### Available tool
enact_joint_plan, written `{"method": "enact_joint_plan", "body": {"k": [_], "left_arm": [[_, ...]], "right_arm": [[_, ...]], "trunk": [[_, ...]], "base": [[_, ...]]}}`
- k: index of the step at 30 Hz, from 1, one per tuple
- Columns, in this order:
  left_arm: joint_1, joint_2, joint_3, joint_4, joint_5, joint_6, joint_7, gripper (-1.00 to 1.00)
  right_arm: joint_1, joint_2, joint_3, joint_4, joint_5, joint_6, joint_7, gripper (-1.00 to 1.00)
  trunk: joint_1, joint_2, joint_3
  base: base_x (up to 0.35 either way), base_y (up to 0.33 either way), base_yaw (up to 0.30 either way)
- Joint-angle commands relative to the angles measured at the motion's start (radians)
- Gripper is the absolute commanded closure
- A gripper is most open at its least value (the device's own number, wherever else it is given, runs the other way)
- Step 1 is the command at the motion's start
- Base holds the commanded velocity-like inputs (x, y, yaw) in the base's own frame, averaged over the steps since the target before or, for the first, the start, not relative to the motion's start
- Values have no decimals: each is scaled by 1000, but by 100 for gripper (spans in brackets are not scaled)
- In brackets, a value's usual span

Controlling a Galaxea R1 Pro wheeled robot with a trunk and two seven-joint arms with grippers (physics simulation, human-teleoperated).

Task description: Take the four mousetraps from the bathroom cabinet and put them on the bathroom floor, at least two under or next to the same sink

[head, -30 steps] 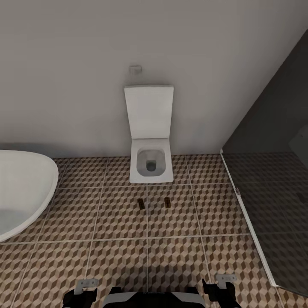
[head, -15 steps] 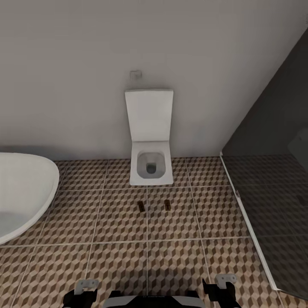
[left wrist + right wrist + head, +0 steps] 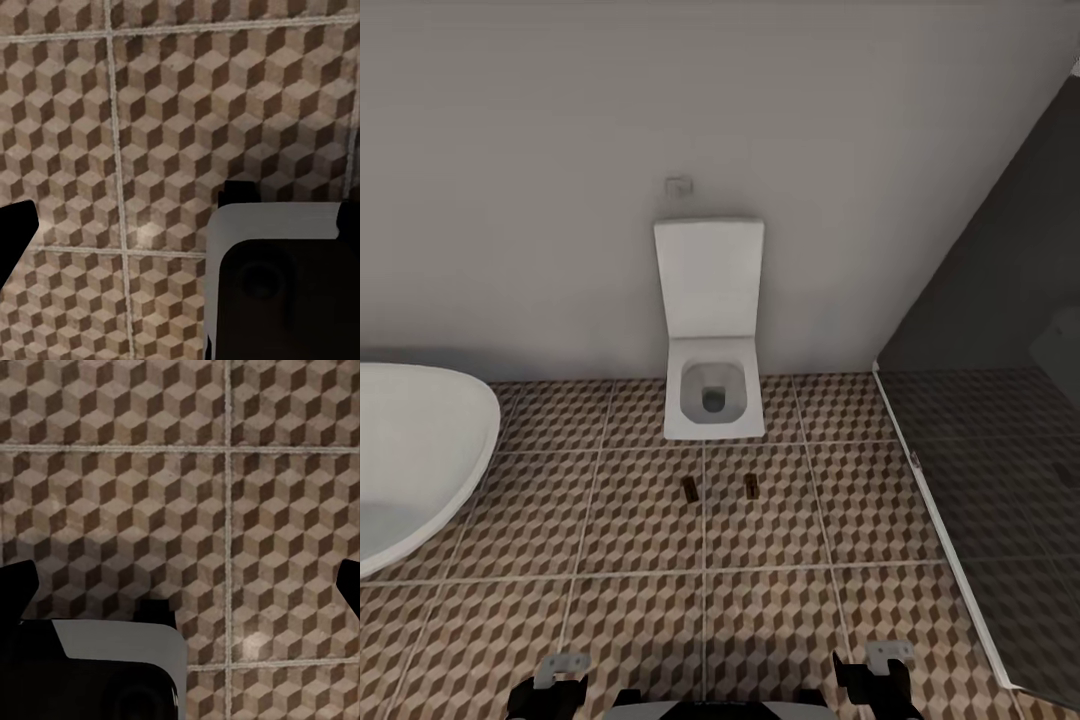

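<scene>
Two small dark-brown mousetraps (image 3: 689,487) (image 3: 751,487) lie side by side on the cube-patterned bathroom floor (image 3: 640,610), a short way in front of the white square toilet (image 3: 712,400). The other two mousetraps, the cabinet and the sink are out of view. Both arms hang low at the bottom edge of the head view, well short of the traps. My left gripper (image 3: 180,225) and my right gripper (image 3: 180,585) point down at bare tiles. Each has its dark fingertips far apart with nothing between them.
A white rounded bathtub (image 3: 410,460) bulges in at the left. A dark glass shower screen (image 3: 980,480) with a pale floor rail closes off the right. A plain wall stands behind the toilet. My own base (image 3: 277,292) (image 3: 90,667) shows in both wrist views.
The whole head picture has slid down a little and the toilet looks slightly smaller, so the camera has moved. The two mousetraps and both grippers keep their places.
</scene>
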Motion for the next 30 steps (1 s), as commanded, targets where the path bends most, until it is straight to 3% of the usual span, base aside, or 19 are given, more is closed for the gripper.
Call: {"method": "enact_joint_plan", "body": {"k": [1,30], "left_arm": [[-1,-1,-8,4,5,-6,2,-100],[-2,-1,-8,4,5,-6,2,-100]], "right_arm": [[-1,0,9,1,-6,-3,-3,-100],[0,0,9,1,-6,-1,-5,-100]], "trunk": [[1,-1,0],[1,-1,47]], "base": [[0,0,0],[0,0,0]]}}
